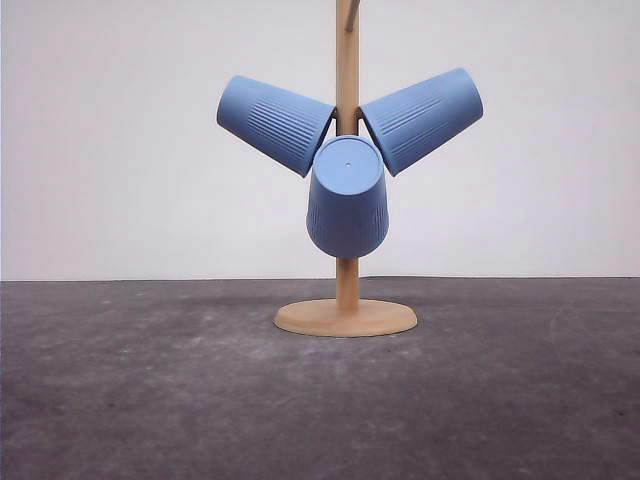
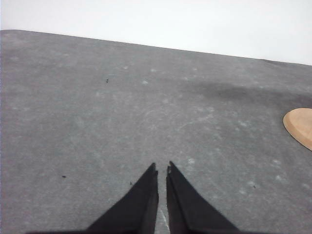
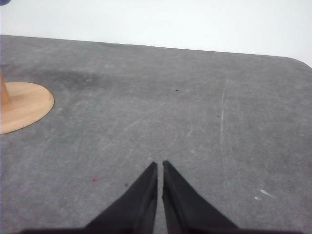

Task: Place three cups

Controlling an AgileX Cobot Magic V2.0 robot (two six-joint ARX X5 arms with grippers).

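Three light-blue ribbed cups hang on a wooden stand in the front view. One cup point(image 1: 275, 123) tilts out to the left, one cup point(image 1: 422, 118) tilts out to the right, and a third cup point(image 1: 347, 196) hangs at the front with its flat base facing me. My left gripper point(image 2: 162, 168) is shut over bare grey table, holding nothing. My right gripper point(image 3: 159, 165) is likewise shut and holds nothing.
The wooden stand's post point(image 1: 347, 70) rises from a round base point(image 1: 346, 318) at the table's middle. That base point(image 2: 300, 126) shows at the edge of the left wrist view, and the same base point(image 3: 24, 105) in the right wrist view. A white wall stands behind the table.
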